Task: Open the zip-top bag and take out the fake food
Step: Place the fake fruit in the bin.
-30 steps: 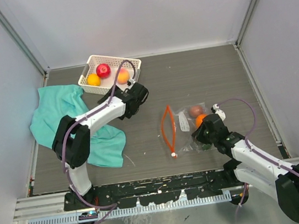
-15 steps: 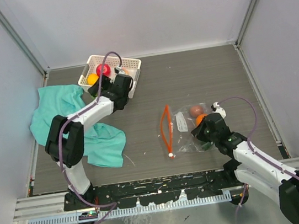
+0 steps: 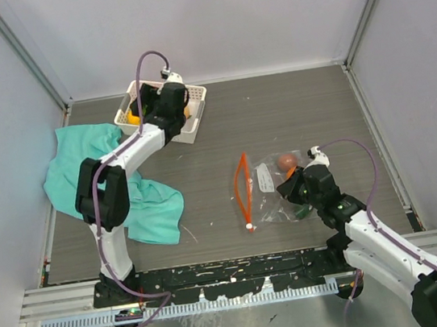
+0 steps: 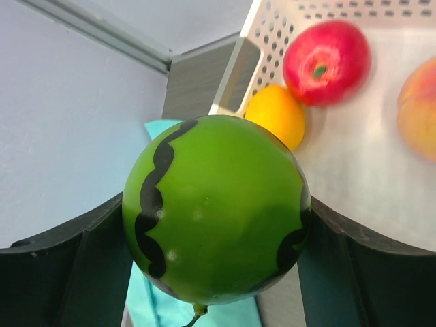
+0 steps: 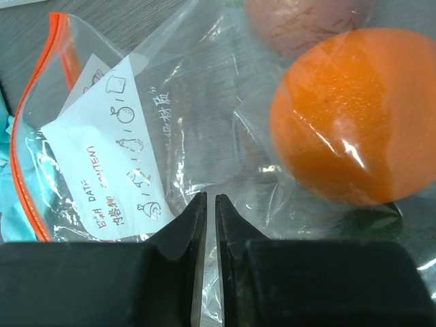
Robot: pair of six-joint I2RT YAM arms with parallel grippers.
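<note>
The zip-top bag point(image 3: 270, 182) lies open on the table, its orange-red zipper strip point(image 3: 244, 186) spread to the left. An orange fruit point(image 5: 354, 116) and a brown one point(image 5: 306, 20) sit inside it beside the white label point(image 5: 116, 157); something dark green shows below the orange. My right gripper point(image 3: 289, 190) is slightly open just above the bag's clear plastic point(image 5: 204, 122). My left gripper point(image 3: 155, 107) is shut on a green striped melon-like fruit point(image 4: 215, 211) above the white basket point(image 3: 195, 123). The basket holds a red apple point(image 4: 325, 53), a yellow-orange fruit point(image 4: 276, 116) and a peach point(image 4: 417, 109).
A teal cloth point(image 3: 89, 169) lies crumpled at the left of the table, partly under the left arm. The white basket stands near the back wall. Grey side walls close in the table on the left, right and back.
My left arm has moved from the front edge of the basket back over it, carrying the green fruit. My right gripper has stayed at the bag, which shifted slightly.
</note>
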